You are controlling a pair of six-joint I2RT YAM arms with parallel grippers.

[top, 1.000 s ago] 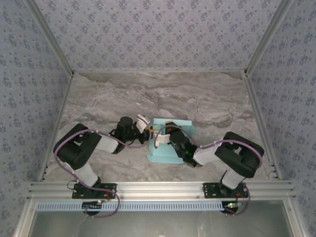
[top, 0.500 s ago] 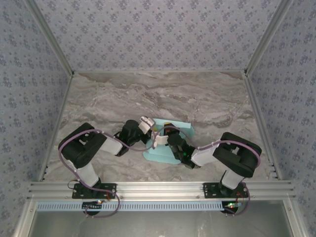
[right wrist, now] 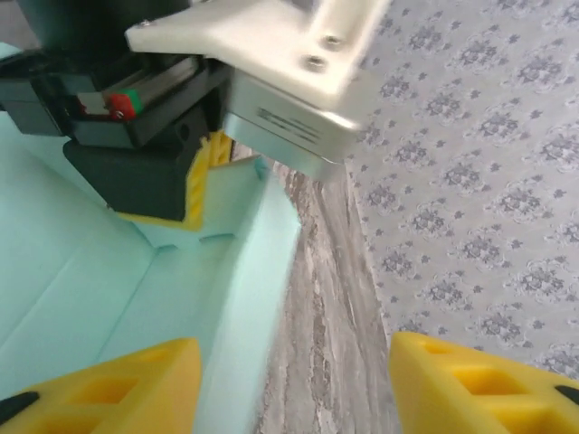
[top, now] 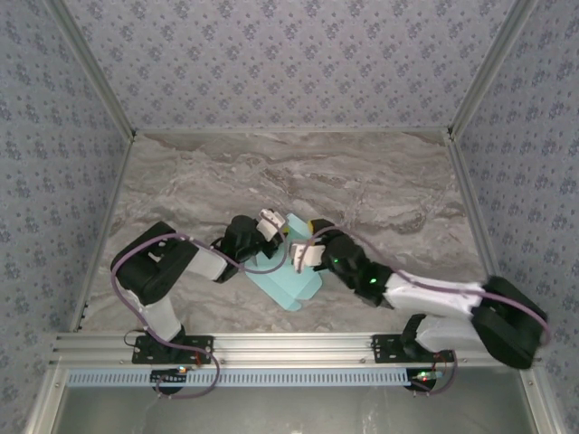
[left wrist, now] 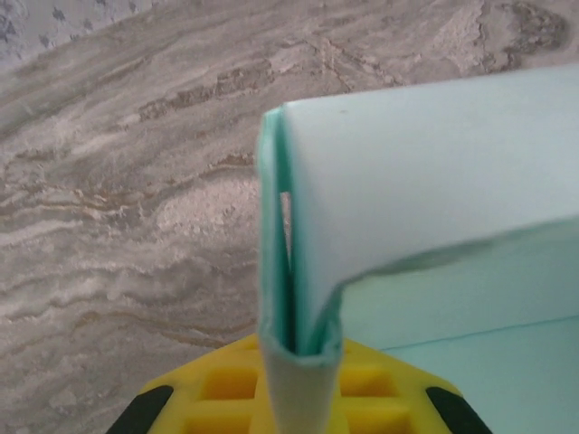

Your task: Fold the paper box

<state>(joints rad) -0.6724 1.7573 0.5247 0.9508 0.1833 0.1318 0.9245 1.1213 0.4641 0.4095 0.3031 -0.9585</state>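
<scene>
The paper box [top: 291, 280] is a mint card sheet, partly folded, lying on the marble table between the two arms. My left gripper [top: 276, 232] is at its far left corner. In the left wrist view this gripper [left wrist: 298, 360] is shut on a doubled-over flap of the paper box [left wrist: 434, 172], which stands up from between the yellow pads. My right gripper [top: 302, 256] hovers over the box's far right part. Its yellow fingers [right wrist: 109, 389] stand apart, open, with a raised wall of the box [right wrist: 253, 289] between them, untouched.
The marble table [top: 362, 181] stretches away behind the box. Patterned walls [top: 289, 63] close in the back and both sides. An aluminium rail [top: 289, 344] runs along the near edge. The left gripper's body [right wrist: 181, 99] sits close in front of the right wrist camera.
My right gripper has opened and let go of the box, and its arm has stretched out lower to the right. My left gripper has closed on the flap. The box has turned and slid forward-left.
</scene>
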